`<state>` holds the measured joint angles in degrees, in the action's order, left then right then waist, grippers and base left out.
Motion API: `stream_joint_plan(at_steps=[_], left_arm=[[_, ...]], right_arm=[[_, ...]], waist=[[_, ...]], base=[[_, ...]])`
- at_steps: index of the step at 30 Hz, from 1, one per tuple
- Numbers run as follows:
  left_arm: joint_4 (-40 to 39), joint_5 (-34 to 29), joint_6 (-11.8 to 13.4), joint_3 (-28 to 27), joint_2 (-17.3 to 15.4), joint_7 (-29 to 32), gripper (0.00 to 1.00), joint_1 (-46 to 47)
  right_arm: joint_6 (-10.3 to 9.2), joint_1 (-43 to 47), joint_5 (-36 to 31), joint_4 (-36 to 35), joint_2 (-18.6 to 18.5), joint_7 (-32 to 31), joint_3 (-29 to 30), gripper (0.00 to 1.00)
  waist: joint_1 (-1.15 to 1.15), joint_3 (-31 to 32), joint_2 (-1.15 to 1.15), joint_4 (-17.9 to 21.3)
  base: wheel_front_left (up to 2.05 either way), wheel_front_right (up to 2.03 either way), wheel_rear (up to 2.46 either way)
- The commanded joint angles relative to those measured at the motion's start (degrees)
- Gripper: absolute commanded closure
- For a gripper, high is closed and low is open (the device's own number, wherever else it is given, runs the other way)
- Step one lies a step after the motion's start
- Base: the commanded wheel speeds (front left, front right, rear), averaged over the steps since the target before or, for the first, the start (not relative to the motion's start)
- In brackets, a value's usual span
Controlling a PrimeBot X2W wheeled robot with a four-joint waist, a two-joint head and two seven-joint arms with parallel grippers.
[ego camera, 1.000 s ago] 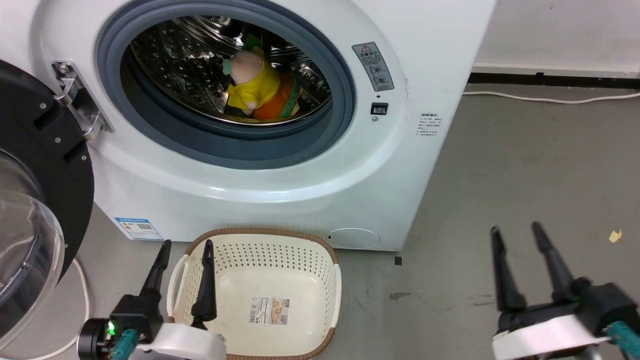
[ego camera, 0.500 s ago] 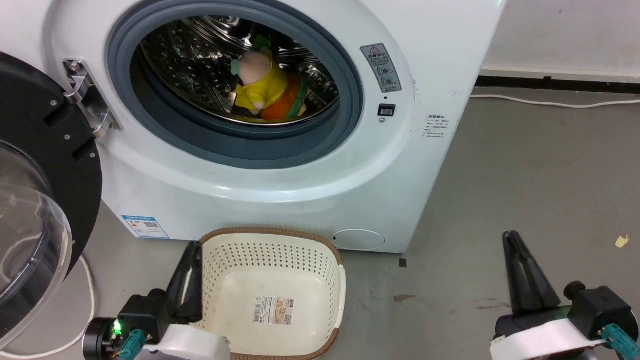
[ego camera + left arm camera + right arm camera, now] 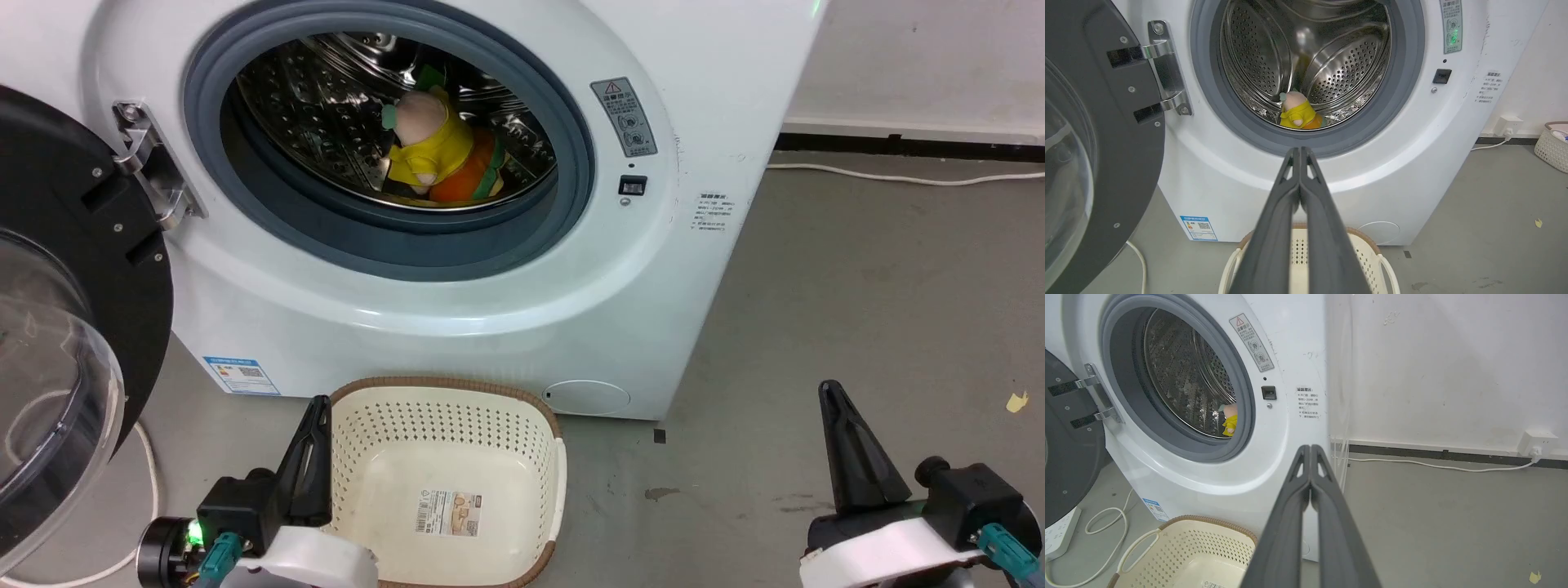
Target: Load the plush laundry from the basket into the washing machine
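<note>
The white washing machine (image 3: 457, 327) stands with its black-rimmed door (image 3: 73, 269) swung open to the left. Inside the steel drum lies the pink-headed doll in a yellow shirt (image 3: 429, 139) and orange trousers; the doll (image 3: 1296, 114) also shows in the left wrist view. The cream basket (image 3: 457, 412) sits on the floor before the washer, holding nothing but a paper label. My left gripper (image 3: 318, 406) is shut and hangs at the basket's left rim. My right gripper (image 3: 831, 390) is shut over bare floor at the lower right.
A white cable (image 3: 898, 175) runs along the wall's black skirting. Another cord (image 3: 147, 457) loops on the floor under the open door. A second pale basket (image 3: 1551, 143) stands far right by the wall. A power strip (image 3: 1057, 535) lies at the left.
Both grippers were open a second ago and have shut. The head camera has shifted a little, so the washer and basket sit slightly further right in the picture.
</note>
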<state>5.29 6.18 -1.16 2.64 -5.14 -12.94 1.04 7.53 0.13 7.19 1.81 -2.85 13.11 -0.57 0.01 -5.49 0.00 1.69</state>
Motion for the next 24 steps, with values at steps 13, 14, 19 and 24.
stream_joint_plan(at_steps=[13,14,19,24], left_arm=[[-0.89,-1.09,0.27,-0.53,0.35,1.71,1.00,-0.25],[-0.94,-1.15,0.28,-0.56,0.37,1.83,1.00,-0.26],[-1.17,-1.41,0.33,-0.67,0.47,2.41,1.00,-0.30],[-1.40,-1.68,0.37,-0.78,0.57,3.00,1.00,-0.34]], right_arm=[[-0.01,-0.03,-1.24,-0.36,-0.01,-1.84,0.08,1.00],[-0.01,-0.03,-1.30,-0.38,-0.01,-1.96,0.09,1.00],[-0.01,-0.04,-1.61,-0.45,-0.01,-2.55,0.11,1.00],[-0.01,-0.04,-1.92,-0.53,-0.01,-3.14,0.14,1.00]], waist=[[0.00,0.68,0.00,-0.21],[0.00,0.73,0.00,-0.23],[0.00,0.98,0.00,-0.30],[0.00,1.23,0.00,-0.38]], base=[[0.00,0.00,0.00],[0.00,0.00,0.00],[0.00,0.00,0.00],[0.00,0.00,0.00]])
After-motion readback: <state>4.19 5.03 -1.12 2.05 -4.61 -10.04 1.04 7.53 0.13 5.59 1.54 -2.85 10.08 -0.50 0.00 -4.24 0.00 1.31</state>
